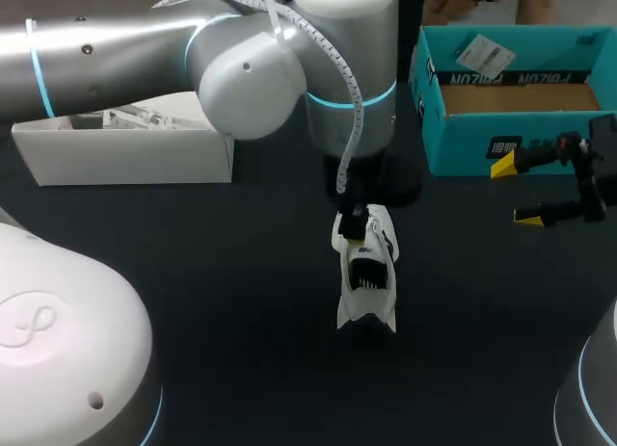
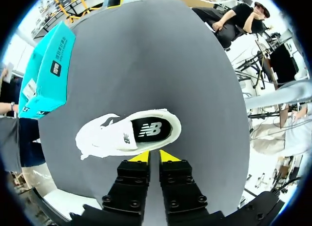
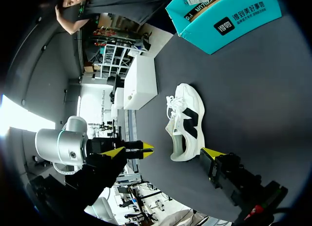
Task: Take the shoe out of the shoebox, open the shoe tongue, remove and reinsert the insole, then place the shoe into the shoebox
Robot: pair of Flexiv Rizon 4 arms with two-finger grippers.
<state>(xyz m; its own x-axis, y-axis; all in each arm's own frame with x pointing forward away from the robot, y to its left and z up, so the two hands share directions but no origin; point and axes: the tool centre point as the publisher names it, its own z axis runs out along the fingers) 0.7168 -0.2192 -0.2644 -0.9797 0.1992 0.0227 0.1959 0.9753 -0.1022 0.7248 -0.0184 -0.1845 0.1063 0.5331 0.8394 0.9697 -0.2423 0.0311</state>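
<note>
One shoe (image 1: pixel 366 277) is seen upright on its sole near the middle of the counter (image 1: pixel 241 301), a dark, matte, even surface. It is outside the shoebox (image 1: pixel 482 143) and well apart from it. The shoe is a white, smooth-sided sneaker with a rounded toe and white laces. One black mark is borne on its side, and a black insole is shown through the oval opening.

One shoebox is counted: a rectangular carton of teal card, open at the top, with a plain brown inside and a white label at its rim. One white box (image 1: pixel 125 152), long and low, is set at the far left of the counter; something pale and crumpled is seen inside it.

Two grippers are counted, each with two yellow wedge-shaped tips on black fingers. The left gripper (image 2: pixel 154 156) is held above the heel end of the shoe, its fingers drawn close with only a narrow slit between them, and nothing is gripped. The right gripper (image 1: pixel 516 190) is spread wide beside the shoebox's front wall, and nothing is held in it.
</note>
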